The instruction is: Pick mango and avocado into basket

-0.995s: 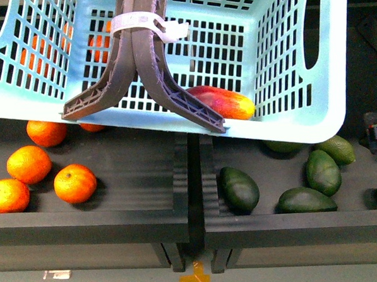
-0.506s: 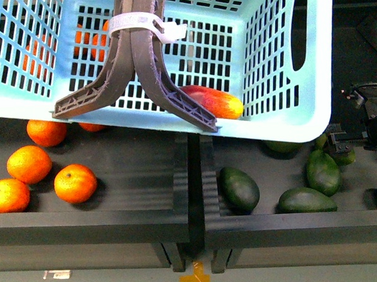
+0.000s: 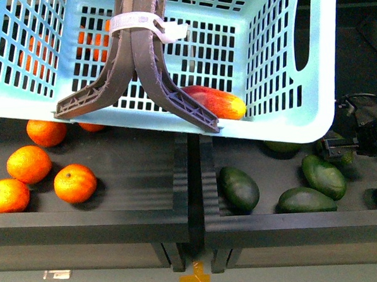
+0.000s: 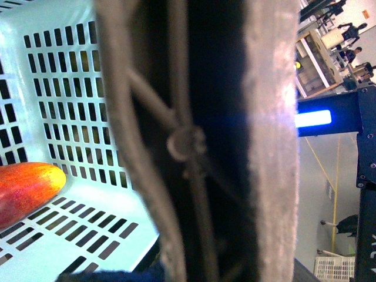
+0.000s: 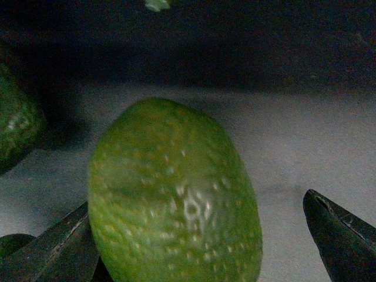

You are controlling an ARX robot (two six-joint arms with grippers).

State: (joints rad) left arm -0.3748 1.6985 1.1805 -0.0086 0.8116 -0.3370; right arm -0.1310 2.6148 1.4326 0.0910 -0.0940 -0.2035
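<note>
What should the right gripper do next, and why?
Probably close the right gripper on the avocado: its open fingers flank the fruit, with a gap on one side. The mango already lies in the basket, so the avocado is what remains.

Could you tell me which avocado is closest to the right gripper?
The lighter, mid-green avocado between the open fingers of the right gripper; the other avocados are darker.
</note>
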